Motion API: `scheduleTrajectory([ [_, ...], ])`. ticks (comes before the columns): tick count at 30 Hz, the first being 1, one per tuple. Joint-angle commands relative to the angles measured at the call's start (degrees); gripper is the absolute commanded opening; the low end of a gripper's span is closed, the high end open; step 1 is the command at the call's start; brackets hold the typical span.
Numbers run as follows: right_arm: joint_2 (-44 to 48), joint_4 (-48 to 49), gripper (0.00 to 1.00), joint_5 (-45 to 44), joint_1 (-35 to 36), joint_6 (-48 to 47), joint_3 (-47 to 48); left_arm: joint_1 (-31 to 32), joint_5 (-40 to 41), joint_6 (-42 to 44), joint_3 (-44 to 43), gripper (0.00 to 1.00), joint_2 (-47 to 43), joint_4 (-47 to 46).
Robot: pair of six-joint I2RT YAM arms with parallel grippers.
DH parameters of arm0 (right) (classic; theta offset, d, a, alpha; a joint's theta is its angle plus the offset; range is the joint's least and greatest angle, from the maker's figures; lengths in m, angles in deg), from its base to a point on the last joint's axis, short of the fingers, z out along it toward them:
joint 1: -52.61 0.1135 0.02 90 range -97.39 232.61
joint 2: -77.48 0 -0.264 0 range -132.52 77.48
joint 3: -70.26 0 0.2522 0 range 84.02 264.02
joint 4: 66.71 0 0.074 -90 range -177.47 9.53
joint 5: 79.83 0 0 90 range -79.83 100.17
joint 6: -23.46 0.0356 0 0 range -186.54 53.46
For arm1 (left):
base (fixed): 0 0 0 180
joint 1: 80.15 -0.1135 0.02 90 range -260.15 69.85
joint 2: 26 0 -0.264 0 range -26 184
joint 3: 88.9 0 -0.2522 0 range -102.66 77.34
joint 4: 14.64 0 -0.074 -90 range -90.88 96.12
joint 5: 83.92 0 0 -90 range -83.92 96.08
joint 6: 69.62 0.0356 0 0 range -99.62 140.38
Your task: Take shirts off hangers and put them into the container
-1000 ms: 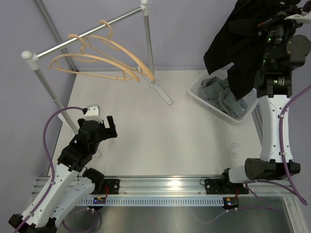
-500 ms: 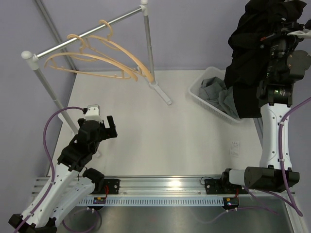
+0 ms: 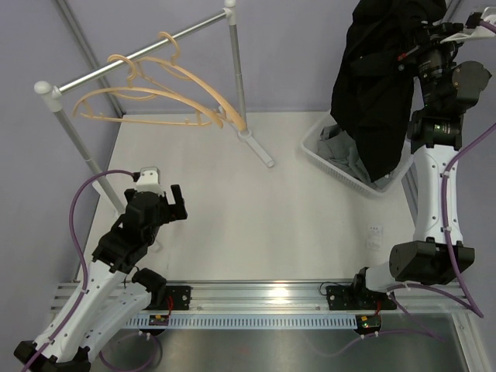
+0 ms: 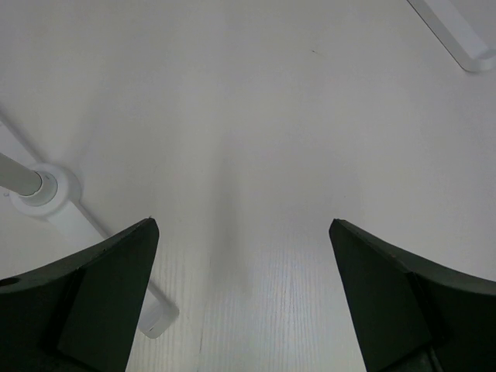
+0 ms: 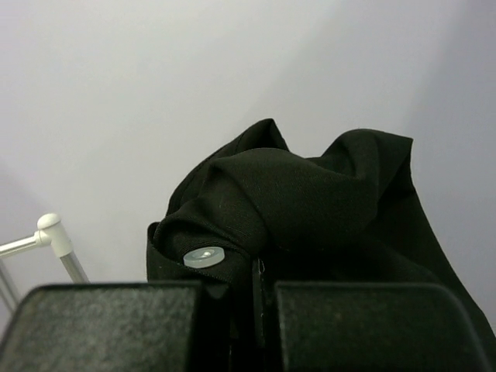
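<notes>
The black shirt is hanging over the far-right laundry basket, likely for dropping onto the grey shirt inside. The right gripper is clamping its cloth. The wooden hangers are hanging bare far left, and the left gripper is hovering near left, fingers apart.

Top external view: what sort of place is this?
Probably a robot lab cell staged for laundry, not a home: left arm and right arm bolted to an aluminium rail, a garment rack with bare wooden hangers, and a white basket.
</notes>
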Motion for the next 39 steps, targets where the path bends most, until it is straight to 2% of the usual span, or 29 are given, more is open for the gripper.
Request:
scheduleTrajectory([
  [1,-1.35,3.72,0.00,3.59,-0.23,1.67,1.49,-0.35,0.55,0.48,-0.13,0.99,-0.14,-2.15],
  [7,1.10,5.57,0.00,-0.54,-0.85,0.18,-8.26,-0.35,0.29,0.57,-0.05,0.99,-0.23,-2.23],
  [13,5.84,9.52,0.00,-2.30,-5.24,2.81,-23.80,-0.35,0.12,0.66,-0.05,0.99,-0.32,-2.15],
  [22,11.22,6.81,0.00,-10.64,-7.18,7.29,-39.72,-0.35,-0.50,0.83,-0.05,0.99,-0.40,-2.24],
  [24,11.31,5.14,0.00,-12.31,-7.27,8.53,-40.88,-0.44,-0.67,0.75,-0.05,0.99,-0.49,-2.23],
  [30,6.83,-7.86,0.00,-13.20,-7.18,9.14,-38.52,-0.35,-0.94,0.83,0.04,0.99,-0.67,-2.24],
  [34,0.17,-17.78,0.00,-12.93,-7.18,10.02,-35.87,-0.35,-0.94,0.83,0.04,0.99,-0.76,-2.24],
  [39,-7.22,-25.26,0.00,-17.66,-7.18,11.78,-33.77,-0.35,-1.20,0.83,-0.05,0.99,-0.41,-2.24],
])
